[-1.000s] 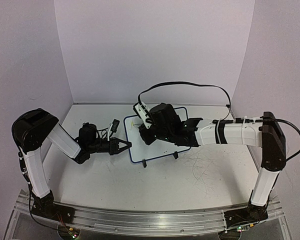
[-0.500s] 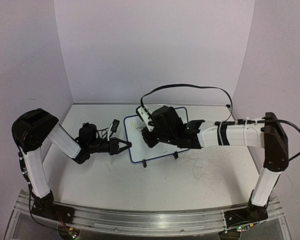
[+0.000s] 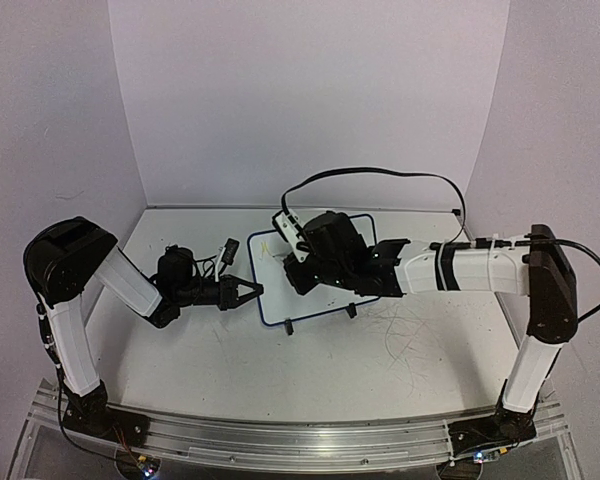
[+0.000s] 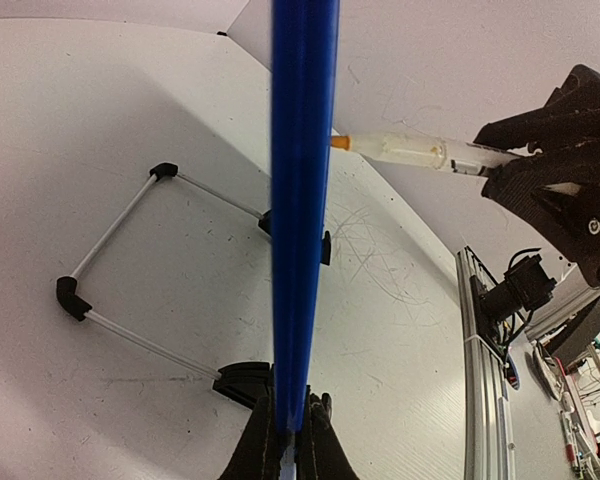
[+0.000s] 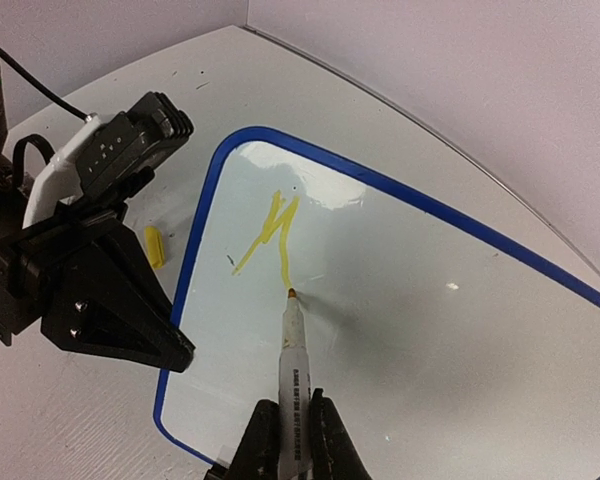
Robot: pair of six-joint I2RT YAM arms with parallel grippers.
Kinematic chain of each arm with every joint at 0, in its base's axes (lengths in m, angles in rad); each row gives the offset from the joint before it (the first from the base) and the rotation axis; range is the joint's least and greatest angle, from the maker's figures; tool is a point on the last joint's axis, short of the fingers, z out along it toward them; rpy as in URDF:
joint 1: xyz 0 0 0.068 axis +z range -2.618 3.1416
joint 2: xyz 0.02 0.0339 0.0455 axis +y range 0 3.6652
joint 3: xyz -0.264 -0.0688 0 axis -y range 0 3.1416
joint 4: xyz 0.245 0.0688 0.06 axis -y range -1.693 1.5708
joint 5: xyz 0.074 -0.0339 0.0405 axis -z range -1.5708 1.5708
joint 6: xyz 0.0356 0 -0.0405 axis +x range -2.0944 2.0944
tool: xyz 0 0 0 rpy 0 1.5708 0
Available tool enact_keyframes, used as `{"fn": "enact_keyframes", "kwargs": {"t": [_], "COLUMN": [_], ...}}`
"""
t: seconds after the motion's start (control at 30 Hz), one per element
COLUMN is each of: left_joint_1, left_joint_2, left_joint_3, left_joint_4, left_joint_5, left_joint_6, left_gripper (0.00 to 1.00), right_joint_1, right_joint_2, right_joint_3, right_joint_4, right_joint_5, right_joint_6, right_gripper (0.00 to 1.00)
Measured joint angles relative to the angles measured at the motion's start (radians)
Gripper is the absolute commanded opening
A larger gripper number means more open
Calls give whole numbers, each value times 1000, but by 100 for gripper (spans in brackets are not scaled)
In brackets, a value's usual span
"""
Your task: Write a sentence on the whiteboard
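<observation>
A white worktop (image 3: 380, 370) sits between pale lilac walls (image 3: 310, 100); the whiteboard (image 3: 278, 295) stands near its middle. The left tool (image 3: 252, 291) pinches the board's blue left edge. The right tool (image 5: 292, 420) is closed on a marker (image 5: 292, 350), its tip touching the first yellow strokes of the sentence (image 5: 275, 235).

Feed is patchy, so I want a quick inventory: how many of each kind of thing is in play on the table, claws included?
Whiteboard: 1
Marker: 1
Yellow cap: 1
Claws: 2, left claw and right claw
Total: 5
</observation>
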Motion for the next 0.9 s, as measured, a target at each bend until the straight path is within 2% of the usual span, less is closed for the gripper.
{"fn": "enact_keyframes", "kwargs": {"t": [0.7, 0.9], "left_joint_1": [0, 0], "left_joint_2": [0, -6], "left_joint_3": [0, 0], "left_joint_4": [-1, -8], "left_joint_5": [1, 1], "left_joint_6": [1, 9], "left_gripper": [0, 0], "right_joint_1": [-26, -28], "right_joint_2": [13, -43], "right_joint_3": [90, 26], "right_joint_4": [-11, -4], "right_joint_5": [41, -8], "right_joint_6": [-17, -12], "right_gripper": [0, 0]}}
